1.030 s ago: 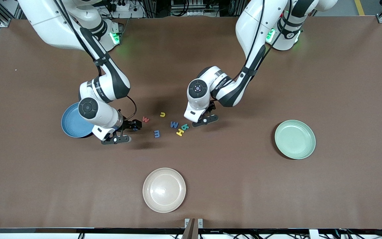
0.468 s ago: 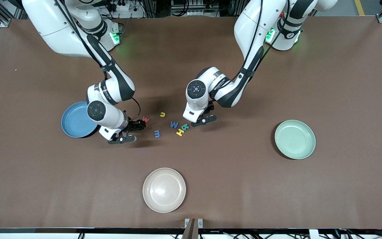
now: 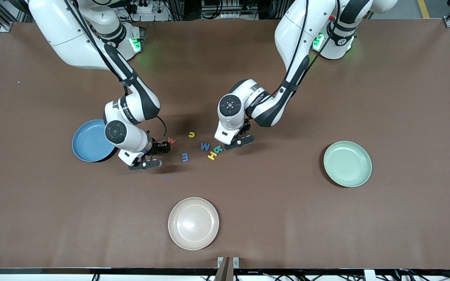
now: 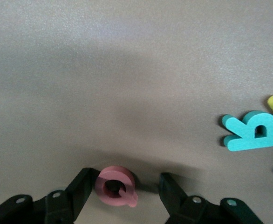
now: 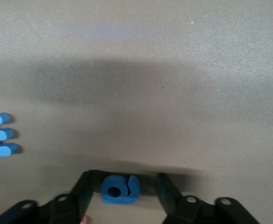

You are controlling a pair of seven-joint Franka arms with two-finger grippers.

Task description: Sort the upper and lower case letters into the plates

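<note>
Left claw (image 4: 125,192) brackets pink Q (image 4: 115,186); right claw (image 5: 122,191) brackets blue letter (image 5: 120,189)

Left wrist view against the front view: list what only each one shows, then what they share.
Only the left wrist view shows the flat pink letter Q, lying between the open fingers of the left gripper; in the front view that arm's hand covers it.

Only the front view shows the round sky blue plate, the pale mint green plate, the cream-beige plate, the small red letter, and the right gripper beside the sky blue plate.

Both show the teal letter R and the brown table.
</note>
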